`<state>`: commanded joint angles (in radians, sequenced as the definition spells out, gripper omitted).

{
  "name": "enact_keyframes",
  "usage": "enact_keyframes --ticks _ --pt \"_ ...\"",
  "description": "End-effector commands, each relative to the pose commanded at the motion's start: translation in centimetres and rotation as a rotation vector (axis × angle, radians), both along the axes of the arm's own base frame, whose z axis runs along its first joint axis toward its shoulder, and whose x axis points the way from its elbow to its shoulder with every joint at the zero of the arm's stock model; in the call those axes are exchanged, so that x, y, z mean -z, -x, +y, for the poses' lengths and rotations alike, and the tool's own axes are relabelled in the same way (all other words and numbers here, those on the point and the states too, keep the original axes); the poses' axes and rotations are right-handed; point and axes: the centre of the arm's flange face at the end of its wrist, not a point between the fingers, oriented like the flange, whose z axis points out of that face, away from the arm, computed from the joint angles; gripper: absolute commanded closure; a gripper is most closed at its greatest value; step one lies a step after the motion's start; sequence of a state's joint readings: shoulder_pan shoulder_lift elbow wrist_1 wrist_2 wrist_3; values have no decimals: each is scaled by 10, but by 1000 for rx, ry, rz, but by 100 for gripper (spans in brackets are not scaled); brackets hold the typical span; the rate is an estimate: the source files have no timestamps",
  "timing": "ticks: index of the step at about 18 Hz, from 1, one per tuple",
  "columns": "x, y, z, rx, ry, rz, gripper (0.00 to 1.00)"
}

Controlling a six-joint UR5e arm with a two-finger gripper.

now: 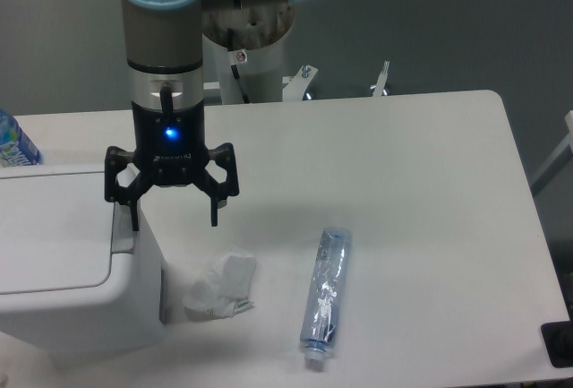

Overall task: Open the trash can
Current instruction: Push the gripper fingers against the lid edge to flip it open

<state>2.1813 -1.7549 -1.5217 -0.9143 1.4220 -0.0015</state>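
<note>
White desk [412,164] is standing on a grey floor.
One trash can [63,262] is sitting front left; end effector [174,211], fingers spread, is hanging at its grey tab [123,227]; one bottle [324,297], one crumpled tissue [221,286].
</note>
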Motion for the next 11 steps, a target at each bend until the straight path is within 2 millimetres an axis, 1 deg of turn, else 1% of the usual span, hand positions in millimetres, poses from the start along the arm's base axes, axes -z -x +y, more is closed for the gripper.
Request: enact_keyframes --ticks 3,5,11 --pt "3 0 1 0 5 -4 0" --pt "4 -5 3 9 5 -4 0" --pt "6 -5 4 11 8 -5 0"
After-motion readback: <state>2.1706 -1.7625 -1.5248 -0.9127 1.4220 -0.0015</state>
